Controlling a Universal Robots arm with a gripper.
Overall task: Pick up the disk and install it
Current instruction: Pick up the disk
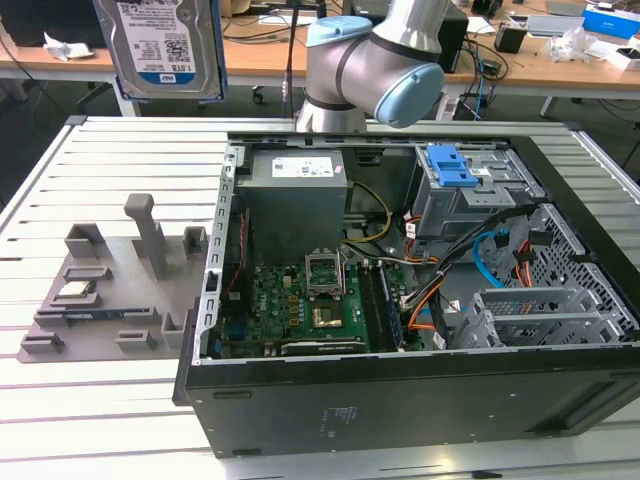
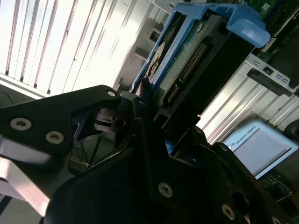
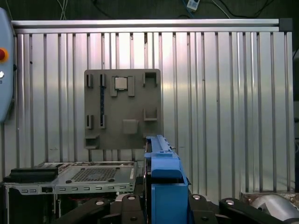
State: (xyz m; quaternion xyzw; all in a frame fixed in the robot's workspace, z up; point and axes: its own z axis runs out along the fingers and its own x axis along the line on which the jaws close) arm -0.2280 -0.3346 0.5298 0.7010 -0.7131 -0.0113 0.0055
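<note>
The claw [image 2: 142, 100] clamps the disk [image 1: 160, 45] high over the bench [image 1: 90, 160]. Not installed yet; I think it needs lining up with the case [image 1: 400, 405].

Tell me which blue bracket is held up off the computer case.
The blue bracket framing the disk, clamped between the jaws, raised clear of the case; the other blue bracket sits in the drive cage inside it.

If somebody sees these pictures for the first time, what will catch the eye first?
The disk, in its blue bracket, is held high by the gripper, at the exterior view's upper left. Below it lies a grey parts tray, and the open computer case sits in the middle of the table.
</note>
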